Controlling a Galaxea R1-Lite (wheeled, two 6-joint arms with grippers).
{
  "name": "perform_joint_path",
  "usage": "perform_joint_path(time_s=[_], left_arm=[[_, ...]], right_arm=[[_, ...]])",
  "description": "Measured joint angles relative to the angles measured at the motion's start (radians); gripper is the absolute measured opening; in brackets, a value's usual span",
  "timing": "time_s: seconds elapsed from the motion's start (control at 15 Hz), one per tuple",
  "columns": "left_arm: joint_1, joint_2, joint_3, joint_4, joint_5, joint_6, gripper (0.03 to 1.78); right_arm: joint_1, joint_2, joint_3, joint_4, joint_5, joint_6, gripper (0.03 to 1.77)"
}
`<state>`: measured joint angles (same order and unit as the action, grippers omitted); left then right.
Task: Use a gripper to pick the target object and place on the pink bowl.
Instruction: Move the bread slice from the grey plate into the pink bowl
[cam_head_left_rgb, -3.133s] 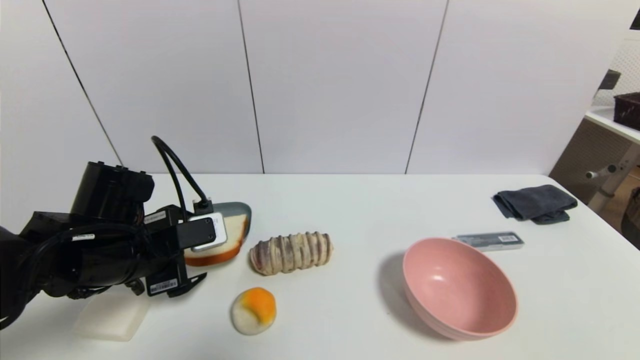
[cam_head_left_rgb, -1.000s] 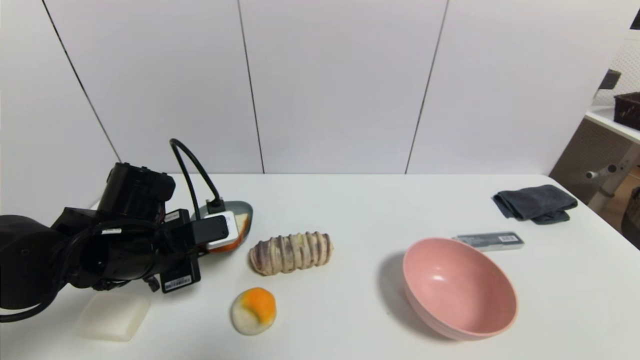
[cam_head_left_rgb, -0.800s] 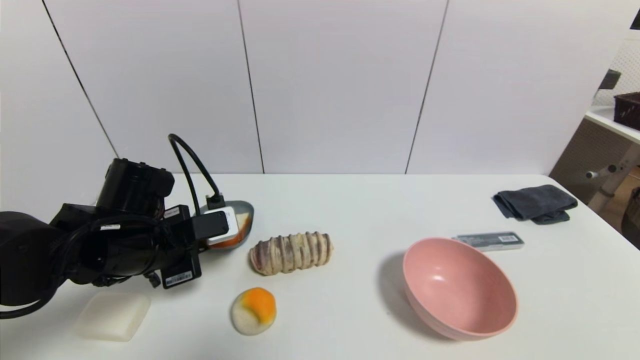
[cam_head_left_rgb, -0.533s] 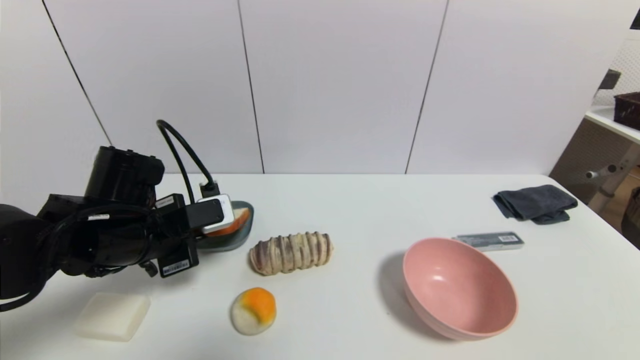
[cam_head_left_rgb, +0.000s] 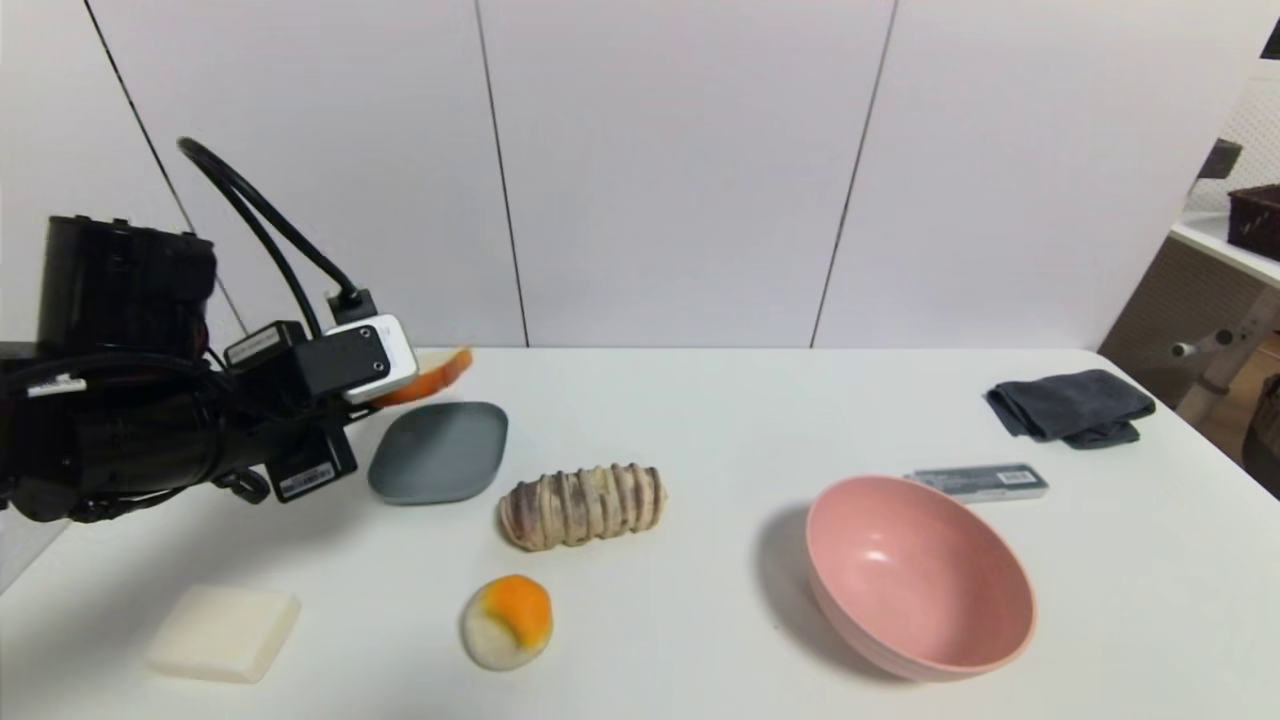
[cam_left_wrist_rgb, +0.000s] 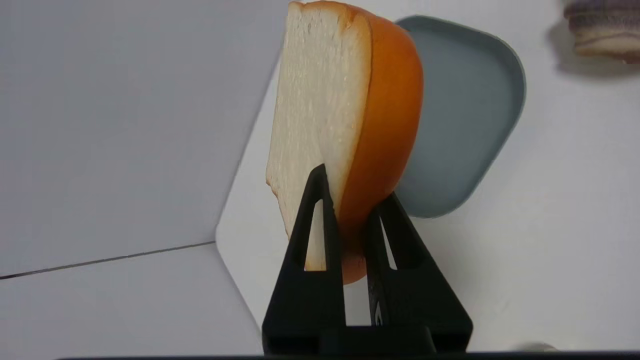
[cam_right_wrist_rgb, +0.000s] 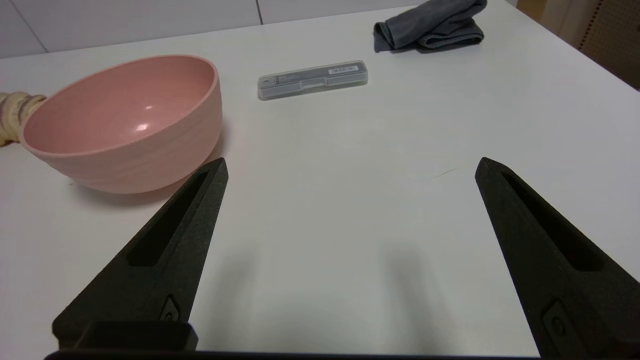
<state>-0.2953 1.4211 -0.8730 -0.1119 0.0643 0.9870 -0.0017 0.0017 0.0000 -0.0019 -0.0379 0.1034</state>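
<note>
Table: a white surface on which all loose items are set.
Pink bowl: seen empty on the right half of the table, well apart from the raised slice; no bread is yet in it.
Left gripper: held above the far-left part of the table, its two black fingers pinched on the lower end of the slice, one on the white face and one on the crust side.
Grey plate: left bare beside the bread roll (the slice is held clear above and beyond it).
Bread roll: ridged, lying between the plate and the bowl; not part of the task.
Toast slice: the target object, carried in the air by the left gripper, with only its orange crust edge visible past the wrist camera in the head view.
Right gripper: parked low at the right near the bowl, its jaws spread wide with nothing between them.
Progress: the pick is judged done. The carry across the table, past the roll, and the release over the bowl are judged still to come.
</note>
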Motion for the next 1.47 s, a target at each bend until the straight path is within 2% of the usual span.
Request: perform_joint_path(time_s=[0.27, 0.47, 0.6, 0.87, 1.47], left_arm=[[-0.108, -0.086, -0.071, 0.089, -0.035, -0.006, 0.20], [-0.244, -0.106, -0.116, 0.179, -0.106, -0.038, 0.20], [-0.344, -0.096, -0.147, 0.256, -0.130, -0.047, 0.20], [-0.497, 0.017, -0.236, 0.292, -0.135, -0.051, 0.20], [-0.695, 0.359, -0.542, 0.289, -0.137, -0.054, 0.20]], right_arm=[[0.000, 0.000, 0.000, 0.000, 0.000, 0.000, 1.71], [0.000, 0.000, 0.000, 0.001, 0.000, 0.000, 1.71], [0.000, 0.000, 0.000, 0.000, 0.000, 0.000, 1.71], [0.000, 0.000, 0.000, 0.001, 0.000, 0.000, 1.71], [0.000, 0.000, 0.000, 0.000, 0.000, 0.000, 1.71]])
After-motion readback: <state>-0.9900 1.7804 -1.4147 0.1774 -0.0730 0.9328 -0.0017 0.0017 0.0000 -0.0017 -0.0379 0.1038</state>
